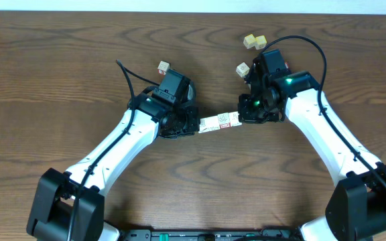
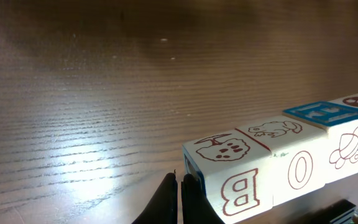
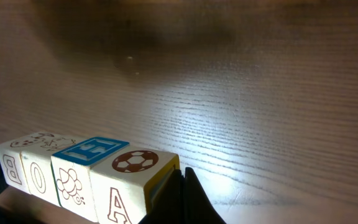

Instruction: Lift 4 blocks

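Overhead: row of four blocks (image 1: 218, 122) set end to end on a slight slant over the wooden table (image 1: 59, 60), squeezed lengthwise between two arms. Left gripper (image 1: 198, 127) touching the row's left end, right gripper (image 1: 239, 118) touching its right end. Well beyond the row's right end, pair of yellowish cubes (image 1: 254, 41), touching each other. Closer to the row, just beside the right arm's wrist, single pale cube (image 1: 242, 69). Beyond the row's left end, past the left arm's wrist, cube with a red letter (image 1: 163, 67). Left wrist: fingers (image 2: 165, 200) drawn together with only a thin slit between, nothing inside, tips butted against the end face of the B block (image 2: 229, 171); next along, O block (image 2: 294, 163), then blue-topped turtle block (image 2: 339, 127). Right wrist: fingers (image 3: 197, 205) likewise pinched tight together, tips against the A block (image 3: 129, 183) with a football on top. Lifted clear of the table.
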`<state>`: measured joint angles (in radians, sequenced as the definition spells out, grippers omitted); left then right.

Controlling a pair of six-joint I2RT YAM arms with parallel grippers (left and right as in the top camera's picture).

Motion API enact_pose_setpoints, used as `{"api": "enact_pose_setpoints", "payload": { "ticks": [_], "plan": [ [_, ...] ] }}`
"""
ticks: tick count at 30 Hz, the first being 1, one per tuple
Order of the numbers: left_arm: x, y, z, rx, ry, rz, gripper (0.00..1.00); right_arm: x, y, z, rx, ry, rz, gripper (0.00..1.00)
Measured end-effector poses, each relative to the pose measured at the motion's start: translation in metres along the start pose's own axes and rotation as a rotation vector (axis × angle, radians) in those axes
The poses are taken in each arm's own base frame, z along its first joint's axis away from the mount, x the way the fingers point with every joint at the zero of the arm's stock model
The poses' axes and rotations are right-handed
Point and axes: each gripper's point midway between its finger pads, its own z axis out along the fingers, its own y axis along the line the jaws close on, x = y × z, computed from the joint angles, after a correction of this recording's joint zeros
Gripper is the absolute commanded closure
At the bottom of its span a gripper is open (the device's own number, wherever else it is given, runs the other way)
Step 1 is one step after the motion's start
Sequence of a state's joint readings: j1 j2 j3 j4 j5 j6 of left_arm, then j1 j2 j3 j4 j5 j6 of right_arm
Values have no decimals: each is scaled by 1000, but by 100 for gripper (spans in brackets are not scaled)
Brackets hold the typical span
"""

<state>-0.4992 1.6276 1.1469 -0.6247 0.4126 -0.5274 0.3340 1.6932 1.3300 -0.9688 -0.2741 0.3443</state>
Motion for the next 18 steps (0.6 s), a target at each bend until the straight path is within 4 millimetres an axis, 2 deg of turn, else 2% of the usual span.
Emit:
{"api": "enact_pose_setpoints", "payload": {
  "ticks": [7, 18],
  "plan": [
    [3, 5, 8, -15, 23, -10, 93, 1, -3, 12, -8, -10, 1, 99],
    [8, 22, 37, -62, 93, -42, 93, 14, -12, 39, -25, 0, 20, 99]
  ]
}}
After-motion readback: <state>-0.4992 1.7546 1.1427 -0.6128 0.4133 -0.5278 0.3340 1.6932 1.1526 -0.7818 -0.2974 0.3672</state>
